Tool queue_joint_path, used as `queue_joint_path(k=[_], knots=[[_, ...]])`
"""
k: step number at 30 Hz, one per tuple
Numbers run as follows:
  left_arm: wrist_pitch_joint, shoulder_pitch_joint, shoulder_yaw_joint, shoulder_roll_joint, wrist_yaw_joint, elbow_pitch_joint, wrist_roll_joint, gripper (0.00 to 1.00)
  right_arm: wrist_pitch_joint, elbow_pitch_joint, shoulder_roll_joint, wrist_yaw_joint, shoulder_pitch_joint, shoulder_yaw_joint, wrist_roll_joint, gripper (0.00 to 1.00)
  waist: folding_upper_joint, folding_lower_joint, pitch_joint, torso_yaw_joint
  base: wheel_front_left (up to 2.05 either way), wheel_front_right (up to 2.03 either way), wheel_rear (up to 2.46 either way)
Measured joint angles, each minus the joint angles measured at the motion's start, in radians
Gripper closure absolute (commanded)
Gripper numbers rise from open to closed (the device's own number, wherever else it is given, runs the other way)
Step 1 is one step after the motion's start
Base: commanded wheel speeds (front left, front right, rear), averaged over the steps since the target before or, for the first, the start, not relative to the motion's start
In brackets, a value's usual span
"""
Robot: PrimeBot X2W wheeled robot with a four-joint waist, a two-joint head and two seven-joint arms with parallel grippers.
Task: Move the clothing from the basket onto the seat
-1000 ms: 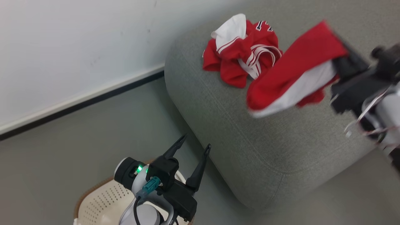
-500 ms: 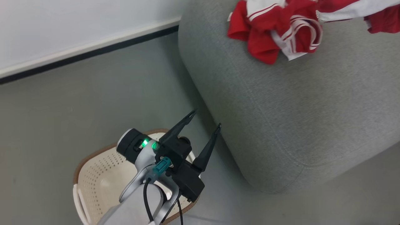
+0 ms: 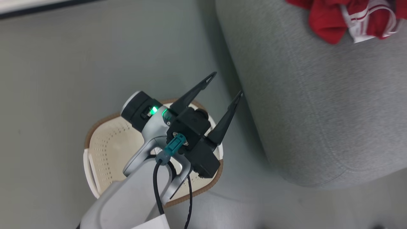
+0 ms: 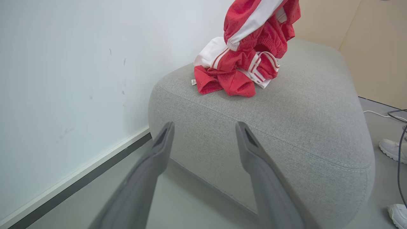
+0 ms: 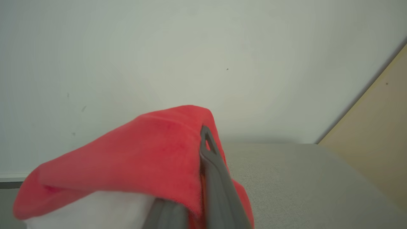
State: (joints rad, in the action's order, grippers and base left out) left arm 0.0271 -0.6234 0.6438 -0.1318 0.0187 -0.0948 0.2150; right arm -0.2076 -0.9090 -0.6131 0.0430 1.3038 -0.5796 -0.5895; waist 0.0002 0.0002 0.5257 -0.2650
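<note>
Head camera has tilted down toward basket (image 3: 91,133); visible interior bare. Left gripper (image 3: 227,83) spread, empty, above basket. Right gripper (image 5: 203,136) clenched on hanging red-white garment (image 4: 254,22), suspended over crumpled red-white garment (image 4: 229,79) at far end of seat (image 4: 302,127). Release pending; task judged nearly complete.

The seat (image 3: 318,111) is showing matt grey woven cloth with a coarse grain. The clothing (image 4: 235,68) is presenting soft, finely textured red and white fabric. The basket (image 3: 105,143) is showing smooth perforated cream plastic. The left gripper (image 3: 226,84) is showing matt black plastic. The floor (image 3: 79,57) is looking smooth.
</note>
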Motion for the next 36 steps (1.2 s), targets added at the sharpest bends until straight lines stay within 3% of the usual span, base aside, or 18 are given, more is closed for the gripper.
queue_joint_path(k=[5, 10, 13, 14, 15, 16, 17, 25, 36], knots=[[0.024, -0.023, -0.006, -0.018, 0.0, 0.025, -0.028, 0.0, -0.01, -0.005, 0.051, 0.001, 0.029, -0.008, 0.001, 1.0, 0.0, 0.0, 0.071, 0.018, 0.0, 0.0, 0.0], [0.042, -0.075, -0.014, -0.026, 0.0, 0.056, -0.044, 0.0, -0.018, -0.014, 0.054, 0.003, 0.061, -0.002, 0.001, 1.0, 0.0, -0.0001, 0.141, 0.024, 0.0, 0.0, 0.0], [0.052, -0.094, -0.024, -0.044, 0.0, 0.074, -0.052, 0.0, -0.023, -0.013, 0.062, 0.006, 0.086, 0.002, 0.001, 0.54, -0.0001, 0.0, 0.182, 0.022, 0.0, 0.0, 0.0], [0.052, -0.1, -0.025, -0.049, 0.001, 0.073, -0.054, 0.0, -0.025, -0.014, 0.066, 0.006, 0.092, 0.002, 0.001, 0.54, 0.0, 0.0, 0.196, 0.02, 0.0, 0.0, 0.0], [0.052, -0.106, -0.026, -0.053, 0.001, 0.07, -0.058, 0.0, -0.03, -0.018, 0.072, 0.007, 0.096, 0.002, 0.001, 0.38, 0.0, 0.0, 0.209, 0.019, 0.0, 0.0, 0.0], [0.052, -0.111, -0.028, -0.054, 0.007, 0.066, -0.058, 0.0, -0.032, -0.026, 0.079, 0.007, 0.096, 0.002, 0.001, 0.07, 0.0, 0.0, 0.22, 0.016, 0.0, 0.0, 0.0], [0.05, -0.114, -0.03, -0.055, 0.009, 0.063, -0.058, 0.0, -0.032, -0.034, 0.087, 0.01, 0.094, 0.0, 0.001, 0.0, 0.0, 0.0, 0.231, 0.014, 0.0, 0.0, 0.0], [0.026, -0.113, -0.047, -0.073, 0.009, 0.024, -0.058, 0.0, -0.042, -0.053, 0.118, 0.028, 0.053, -0.012, 0.005, 0.0, 0.0, -0.0001, 0.252, -0.024, 0.0, 0.0, 0.0], [-0.039, -0.063, -0.084, -0.076, -0.002, -0.046, -0.028, 0.0, -0.049, -0.008, 0.145, 0.038, -0.096, -0.032, 0.029, 0.0, -0.0001, -0.0003, 0.162, -0.051, 0.0, 0.0, 0.0]])
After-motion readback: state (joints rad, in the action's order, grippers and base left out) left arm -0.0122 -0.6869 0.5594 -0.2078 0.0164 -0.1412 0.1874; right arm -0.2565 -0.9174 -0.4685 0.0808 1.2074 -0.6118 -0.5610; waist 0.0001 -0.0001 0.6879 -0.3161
